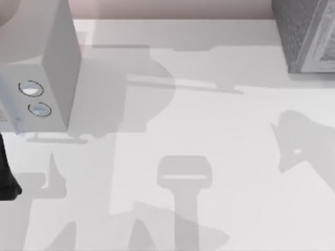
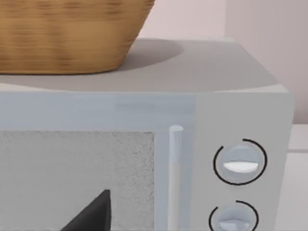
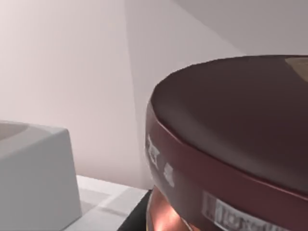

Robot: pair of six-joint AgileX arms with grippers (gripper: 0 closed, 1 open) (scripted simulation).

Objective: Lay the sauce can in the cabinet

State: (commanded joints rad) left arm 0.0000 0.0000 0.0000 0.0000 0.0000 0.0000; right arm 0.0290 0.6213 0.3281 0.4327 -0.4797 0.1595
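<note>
The sauce can [image 3: 231,144] hangs very close to the right wrist camera, well above the table. Its dark maroon lid faces the lens, and a strip of orange label shows below. My right gripper [image 3: 136,217] shows as a dark sliver under the can and is shut on it. The cabinet [image 1: 306,31], dark grey and speckled with a lighter framed panel, stands at the table's far right corner. My left arm [image 1: 6,175] is parked at the left edge, and a dark part of the left gripper [image 2: 94,214] points at the pale box.
A pale smooth box [image 1: 47,68] with two round silver knobs [image 2: 239,162] stands at the far left. A woven basket [image 2: 62,33] sits on top of it. Arm shadows fall across the white table [image 1: 209,130] in the middle.
</note>
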